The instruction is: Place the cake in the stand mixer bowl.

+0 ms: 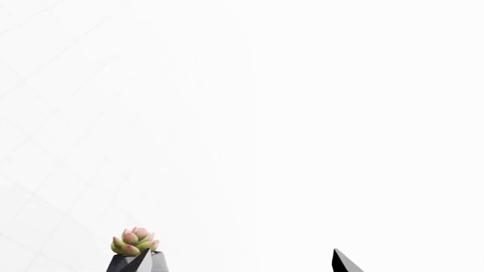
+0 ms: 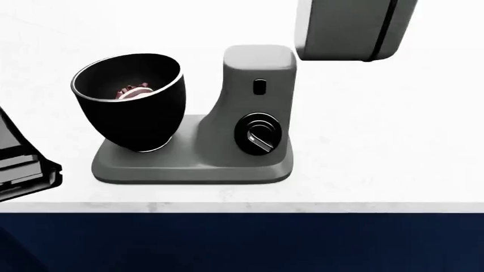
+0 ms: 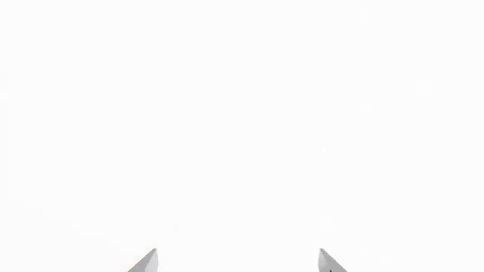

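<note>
The glossy black stand mixer bowl (image 2: 128,105) stands on the grey mixer's base at the left of the head view. The cake (image 2: 135,90) lies inside it, only its pink curl-topped upper part showing above the near wall. Neither gripper's jaws show in the head view. In the left wrist view my left gripper (image 1: 240,263) is open and empty, its fingertips (image 1: 344,262) wide apart. In the right wrist view my right gripper (image 3: 237,263) is open and empty over plain white surface.
The grey mixer body (image 2: 253,107) with its black dial stands right of the bowl on the white counter (image 2: 378,147), near the front edge. A grey block (image 2: 348,28) hangs at top right. A black object (image 2: 19,164) sits at far left. A potted succulent (image 1: 136,243) shows by the left fingertip.
</note>
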